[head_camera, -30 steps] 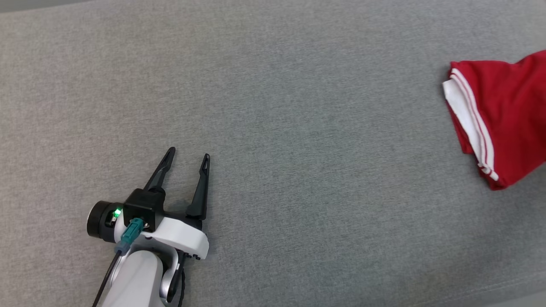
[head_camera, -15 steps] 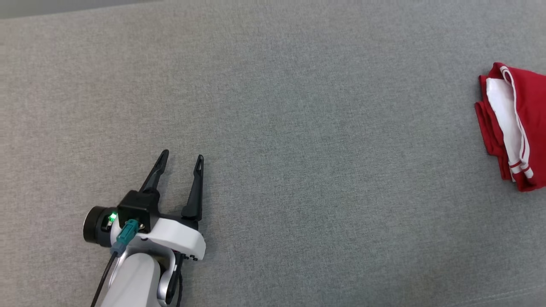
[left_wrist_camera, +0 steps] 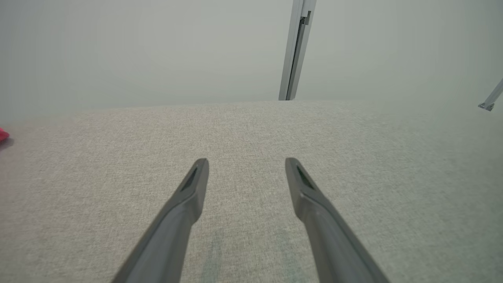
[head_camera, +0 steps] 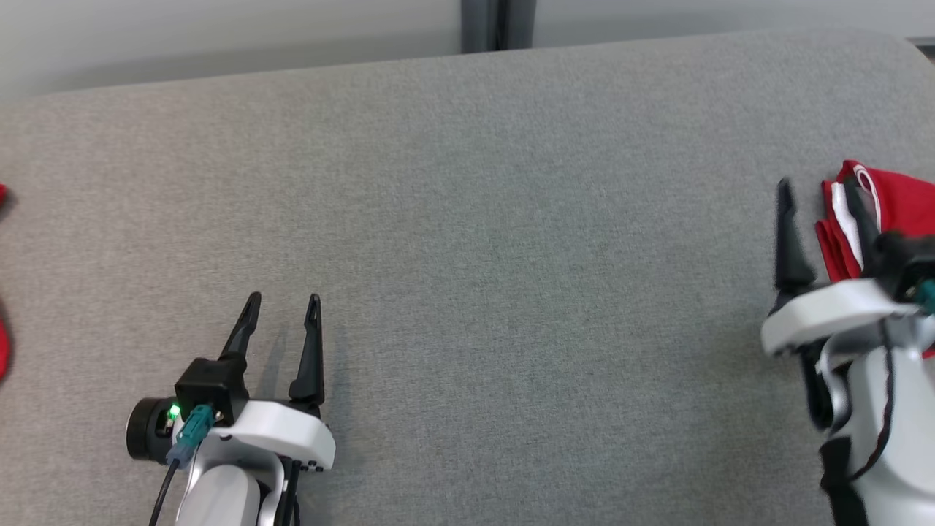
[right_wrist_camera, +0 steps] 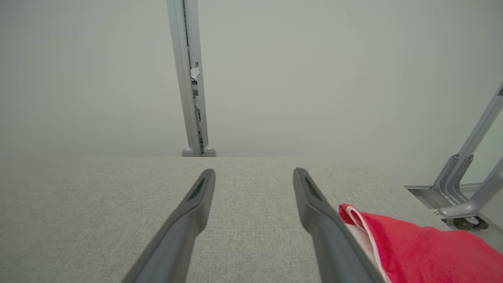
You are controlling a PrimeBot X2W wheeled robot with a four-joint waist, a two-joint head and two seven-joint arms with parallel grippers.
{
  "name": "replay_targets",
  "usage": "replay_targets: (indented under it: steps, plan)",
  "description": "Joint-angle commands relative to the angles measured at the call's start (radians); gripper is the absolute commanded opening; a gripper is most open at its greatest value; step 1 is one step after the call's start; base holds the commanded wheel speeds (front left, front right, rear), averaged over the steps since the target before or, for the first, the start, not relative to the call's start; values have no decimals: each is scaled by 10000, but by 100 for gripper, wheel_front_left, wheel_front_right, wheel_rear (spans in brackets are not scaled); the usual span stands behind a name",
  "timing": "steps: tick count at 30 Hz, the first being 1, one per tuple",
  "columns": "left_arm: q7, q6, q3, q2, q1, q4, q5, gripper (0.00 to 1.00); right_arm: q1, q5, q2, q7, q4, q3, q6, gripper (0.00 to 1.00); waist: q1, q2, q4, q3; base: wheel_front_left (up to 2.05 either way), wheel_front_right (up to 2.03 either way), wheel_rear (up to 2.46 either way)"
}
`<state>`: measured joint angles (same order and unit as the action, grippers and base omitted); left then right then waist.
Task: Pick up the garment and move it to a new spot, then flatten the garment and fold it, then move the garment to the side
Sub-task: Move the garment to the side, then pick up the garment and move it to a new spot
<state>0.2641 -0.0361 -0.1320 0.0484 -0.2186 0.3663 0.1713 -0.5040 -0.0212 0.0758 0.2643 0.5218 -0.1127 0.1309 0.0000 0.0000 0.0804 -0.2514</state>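
Head view: folded garment (head_camera: 895,212) lies on the surface (head_camera: 467,219) just right of the right gripper (head_camera: 817,188), which gapes wide and empty, like the left gripper (head_camera: 283,299). Likely soft, light, limp: pinch all layers at its edge.

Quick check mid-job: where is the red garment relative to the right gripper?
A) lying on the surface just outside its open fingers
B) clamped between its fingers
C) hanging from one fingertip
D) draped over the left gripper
A: the right wrist view shows the garment lying on the grey surface beside the right gripper, nothing between its open jaws.
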Motion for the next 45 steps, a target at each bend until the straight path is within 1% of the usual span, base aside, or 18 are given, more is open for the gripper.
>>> replay_targets:
  steps: [1,5,12,16,22,28,37,41,45]
  plan:
    - [0,-53,59,42,169,20,57,100,293,-103,18,-4,-134,131,-3,100,0,0,-190,252,0,0,0]
    - [0,-173,324,36,445,-55,181,100,1115,-515,-172,-4,-347,621,-3,100,0,0,-371,608,0,0,0]
    - [0,-169,704,48,992,83,223,100,2166,-950,-222,-4,-319,1212,-1,100,0,0,-594,1293,0,0,0]
    - [0,-121,824,41,1270,215,217,100,2631,-1173,-212,-4,-304,1341,-3,100,0,0,-650,1733,0,0,0]
    - [0,-109,968,45,1650,293,151,100,3085,-1157,-212,-4,-427,1409,-3,100,0,0,-608,2236,0,0,0]
    - [0,-96,1056,44,1818,252,100,100,3402,-1095,-215,-4,-593,1336,-3,100,0,0,-580,2410,0,0,0]
    - [-1,-82,1016,44,1871,203,121,100,3558,-1211,-214,-4,-680,1409,-3,100,0,0,-632,2395,0,0,0]
    - [-1,-68,965,47,1762,233,131,100,3488,-1238,-217,-4,-681,1469,-3,100,0,0,-852,2325,0,0,0]
    - [-1,-156,971,47,1693,219,149,100,3396,-1189,-219,-4,-681,1528,-3,100,0,0,-1325,2230,0,0,0]
